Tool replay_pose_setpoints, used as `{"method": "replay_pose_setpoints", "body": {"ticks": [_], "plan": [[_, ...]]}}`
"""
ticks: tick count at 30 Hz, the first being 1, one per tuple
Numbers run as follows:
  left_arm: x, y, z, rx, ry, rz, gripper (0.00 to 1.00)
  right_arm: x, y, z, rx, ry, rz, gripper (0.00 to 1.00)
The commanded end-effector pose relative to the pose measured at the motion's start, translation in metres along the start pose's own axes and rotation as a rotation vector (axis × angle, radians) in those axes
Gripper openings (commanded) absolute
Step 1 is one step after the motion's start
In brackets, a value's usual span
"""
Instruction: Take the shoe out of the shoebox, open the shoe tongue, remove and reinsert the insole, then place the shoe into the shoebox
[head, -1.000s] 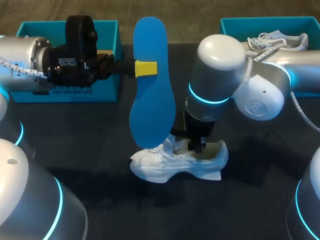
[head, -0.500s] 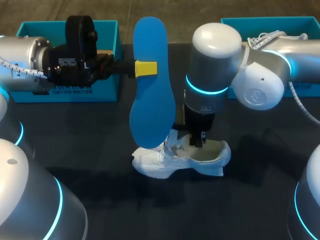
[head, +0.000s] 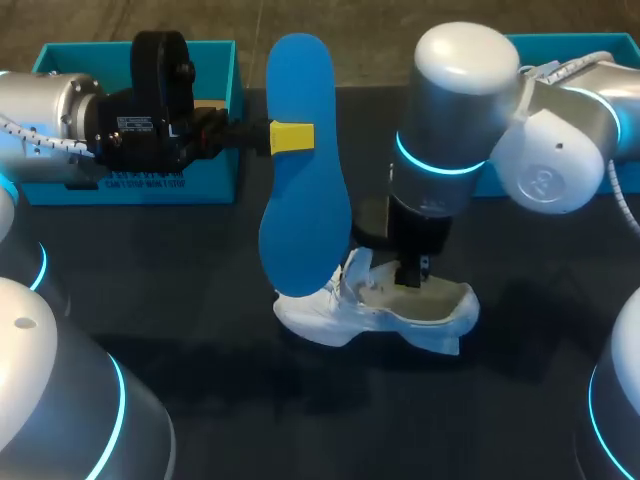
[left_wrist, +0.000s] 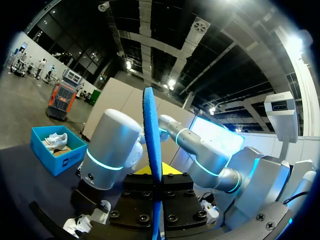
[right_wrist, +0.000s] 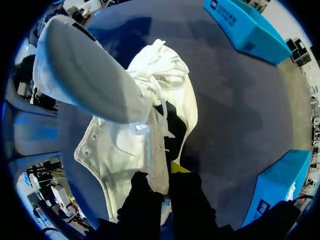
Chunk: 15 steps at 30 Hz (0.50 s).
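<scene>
The right gripper (head: 410, 278) and the one white shoe (head: 375, 318), pinched by its collar, have shifted rightward on the table (head: 200, 400). The left gripper (head: 290, 137) clamps one blue insole (head: 303, 200). There are two boxes behind: the left shoebox (head: 135, 175) and the right shoebox (head: 575, 42).

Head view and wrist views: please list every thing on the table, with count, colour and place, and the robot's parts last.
table: one, dark, under everything.
left box: one, blue, far left of the table.
right box: one, blue, far right.
shoe: one, white, middle of the table.
second shoe: one, white, inside the right box.
insole: one, blue, in the air, lower end by the shoe's toe.
left gripper: one, yellow-tipped, shut on the insole.
right gripper: one, yellow-tipped, shut on the shoe's rim.
</scene>
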<state>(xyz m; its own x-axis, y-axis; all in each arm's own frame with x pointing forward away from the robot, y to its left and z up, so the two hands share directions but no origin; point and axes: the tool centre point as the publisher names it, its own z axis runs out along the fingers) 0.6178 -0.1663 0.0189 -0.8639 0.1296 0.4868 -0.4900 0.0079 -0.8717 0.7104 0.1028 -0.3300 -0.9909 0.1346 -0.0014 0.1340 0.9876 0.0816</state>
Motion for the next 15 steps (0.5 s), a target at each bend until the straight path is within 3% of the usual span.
{"method": "replay_pose_setpoints", "body": {"ticks": [1, 12, 15], "plan": [[-0.0005, -0.0004, 0.0013, -0.002, 0.000, 0.000, 0.00, 0.0013, -0.0032, -0.0019, -0.006, -0.002, -0.001, 0.00], [-0.0005, -0.0004, 0.0013, -0.002, 0.000, 0.000, 0.00, 0.0013, -0.0032, -0.0019, -0.006, -0.002, -0.001, 0.00], [-0.0005, -0.0004, 0.0013, -0.002, 0.000, 0.000, 0.00, -0.0016, -0.0072, -0.0034, -0.034, 0.077, 0.217, 0.00]]}}
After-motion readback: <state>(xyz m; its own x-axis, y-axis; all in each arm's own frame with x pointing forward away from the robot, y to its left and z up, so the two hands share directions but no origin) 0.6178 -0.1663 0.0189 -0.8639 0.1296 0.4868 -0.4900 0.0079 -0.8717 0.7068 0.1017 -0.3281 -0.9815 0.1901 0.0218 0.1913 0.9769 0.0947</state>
